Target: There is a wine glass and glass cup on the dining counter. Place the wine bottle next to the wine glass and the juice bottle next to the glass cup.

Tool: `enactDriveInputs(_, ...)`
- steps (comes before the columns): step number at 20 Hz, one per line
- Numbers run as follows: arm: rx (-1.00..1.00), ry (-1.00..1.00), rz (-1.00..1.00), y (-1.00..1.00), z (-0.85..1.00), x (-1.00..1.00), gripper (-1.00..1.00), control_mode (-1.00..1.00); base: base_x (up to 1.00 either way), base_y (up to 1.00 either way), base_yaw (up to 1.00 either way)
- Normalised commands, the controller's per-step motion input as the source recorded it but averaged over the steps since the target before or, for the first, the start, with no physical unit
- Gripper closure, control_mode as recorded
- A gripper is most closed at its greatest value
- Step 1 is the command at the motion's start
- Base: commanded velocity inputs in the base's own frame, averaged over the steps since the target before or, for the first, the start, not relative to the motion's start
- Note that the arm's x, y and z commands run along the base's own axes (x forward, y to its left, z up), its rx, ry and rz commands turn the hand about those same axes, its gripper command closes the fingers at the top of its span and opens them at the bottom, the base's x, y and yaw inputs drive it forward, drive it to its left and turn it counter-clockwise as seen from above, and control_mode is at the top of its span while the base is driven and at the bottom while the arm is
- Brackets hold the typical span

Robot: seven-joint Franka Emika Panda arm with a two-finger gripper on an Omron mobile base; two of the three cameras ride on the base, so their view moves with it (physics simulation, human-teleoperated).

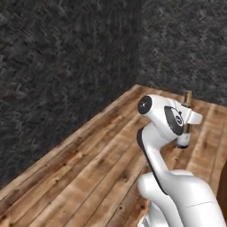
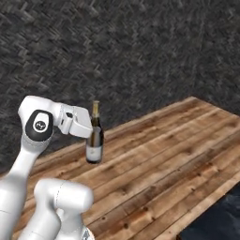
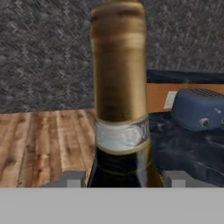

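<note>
Pincer (image 2: 92, 136) pinches the wine bottle (image 2: 94, 138) at the shoulder below the gold-foil neck, jaws on either side, so the bottle hangs upright and clear of the wooden floor (image 2: 154, 159) beneath it. Holding it high on the body probably keeps the base free for setting down later. In the hand view the neck rises straight ahead of the pincer, and a black marbled worktop (image 3: 183, 148) with a blue-grey toaster (image 3: 199, 109) sits beyond and to one side. Judgement: carry phase, bottle not yet placed. Wine glass and cup not located here. Dark wall (image 1: 66, 57) behind.
</note>
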Motion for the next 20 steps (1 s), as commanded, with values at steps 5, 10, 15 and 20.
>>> enactDriveInputs(5,0.0,0.0,0.0,0.0,0.0,0.0,1.0,1.0,0.73,0.01,-0.24)
enactDriveInputs(10,0.0,0.0,0.0,0.0,0.0,0.0,1.0,1.0,0.53,0.03,-0.47)
enactDriveInputs(15,0.0,0.0,0.0,0.0,0.0,0.0,1.0,1.0,0.55,0.03,-0.45)
enactDriveInputs(20,0.0,0.0,0.0,0.0,0.0,0.0,1.0,1.0,0.67,0.06,-0.34)
